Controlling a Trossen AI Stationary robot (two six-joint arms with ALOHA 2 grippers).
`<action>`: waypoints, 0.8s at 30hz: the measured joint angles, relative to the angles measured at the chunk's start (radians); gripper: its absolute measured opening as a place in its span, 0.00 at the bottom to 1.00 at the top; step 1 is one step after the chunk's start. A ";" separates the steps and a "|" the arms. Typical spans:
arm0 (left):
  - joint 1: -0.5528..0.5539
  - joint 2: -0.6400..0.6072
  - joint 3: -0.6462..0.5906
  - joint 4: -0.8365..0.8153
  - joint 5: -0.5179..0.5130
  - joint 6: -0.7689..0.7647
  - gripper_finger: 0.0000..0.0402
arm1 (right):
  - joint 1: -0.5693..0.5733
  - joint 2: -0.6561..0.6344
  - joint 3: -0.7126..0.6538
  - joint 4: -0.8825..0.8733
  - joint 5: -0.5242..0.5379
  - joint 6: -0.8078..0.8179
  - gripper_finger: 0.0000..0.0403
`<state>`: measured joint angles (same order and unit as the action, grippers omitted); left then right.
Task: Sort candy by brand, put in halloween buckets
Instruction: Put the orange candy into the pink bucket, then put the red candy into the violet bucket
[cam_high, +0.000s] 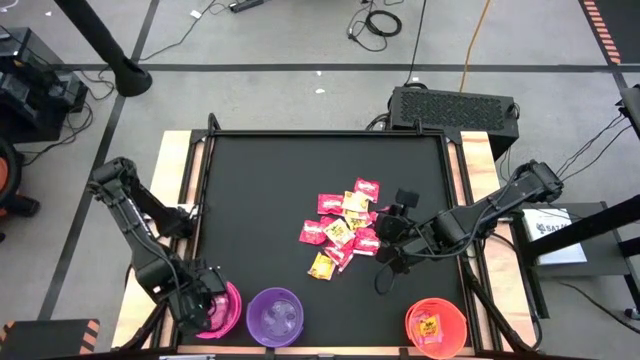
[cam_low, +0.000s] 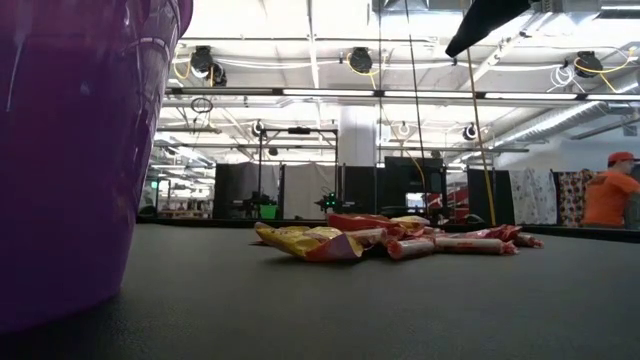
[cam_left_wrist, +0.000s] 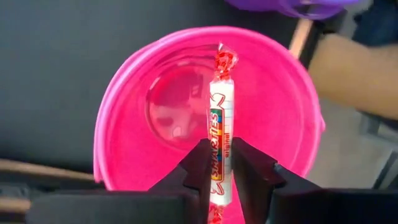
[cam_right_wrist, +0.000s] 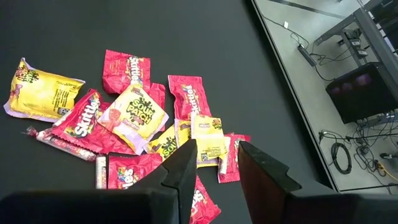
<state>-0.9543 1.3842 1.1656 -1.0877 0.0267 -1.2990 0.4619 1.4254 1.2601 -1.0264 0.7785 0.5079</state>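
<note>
My left gripper (cam_left_wrist: 222, 167) hangs over the hot pink bucket (cam_left_wrist: 130, 93) at the table's near left corner, shut on a white Smarties roll (cam_left_wrist: 222, 118). The purple bucket (cam_high: 275, 317) stands right of it and the orange bucket (cam_high: 436, 326), with a yellow packet inside, stands at the near right. A pile of red and yellow candy packets (cam_high: 343, 230) lies on the black mat at mid-table. My right gripper (cam_right_wrist: 214, 165) stands open above the pile's right side, touching nothing. My left gripper pinches the Smarties roll between its two fingers on the roll's near part (cam_left_wrist: 219, 163), coming from above and pointing steeply down. The roll lies along the fingers and sticks out past their tips. Its red twisted end (cam_left_wrist: 225, 59) hangs over the pink bucket's opening, clear of the bucket.
The black mat (cam_high: 260, 190) has free room left of and behind the pile. Wooden table edges (cam_high: 185, 170) frame it. A grey box (cam_high: 455, 105) sits behind the far edge. In the low view a person in orange (cam_low: 610, 190) stands far off in the room.
</note>
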 joint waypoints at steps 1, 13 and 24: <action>0.000 0.000 0.000 0.000 0.007 -0.025 0.20 | 0.000 0.000 0.000 0.000 0.000 0.000 0.27; 0.047 -0.011 0.001 -0.140 0.039 -0.066 0.51 | 0.000 0.000 0.000 0.020 -0.025 0.002 0.27; 0.109 -0.035 0.158 -0.306 -0.400 0.218 0.52 | -0.012 0.000 -0.024 0.217 -0.047 -0.159 0.27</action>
<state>-0.8454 1.3487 1.3238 -1.3935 -0.3737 -1.0805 0.4496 1.4258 1.2358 -0.8097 0.7315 0.3492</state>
